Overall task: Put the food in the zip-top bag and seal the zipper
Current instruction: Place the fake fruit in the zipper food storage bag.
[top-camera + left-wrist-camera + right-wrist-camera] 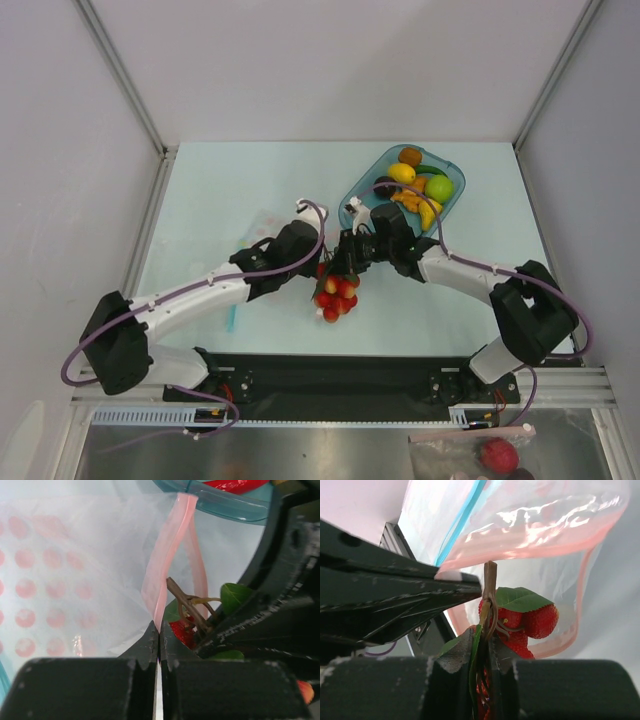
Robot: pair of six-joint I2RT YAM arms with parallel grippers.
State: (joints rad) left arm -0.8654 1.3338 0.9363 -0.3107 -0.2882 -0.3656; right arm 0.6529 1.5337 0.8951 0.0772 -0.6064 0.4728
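My left gripper is shut on the pink zipper of the clear zip-top bag and holds its mouth up. My right gripper is shut on the brown stem and leaf of a cluster of red berries. The cluster hangs right at the bag's open mouth, ringed by the pink strip. From above, both grippers meet mid-table with the berries just below them. The other food, a lemon, green and orange pieces, lies in the teal tray.
The teal tray stands at the back right, just behind the right arm. A light-blue bag edge lies by the left arm. A second bag with a red ball rests off the table at the bottom right.
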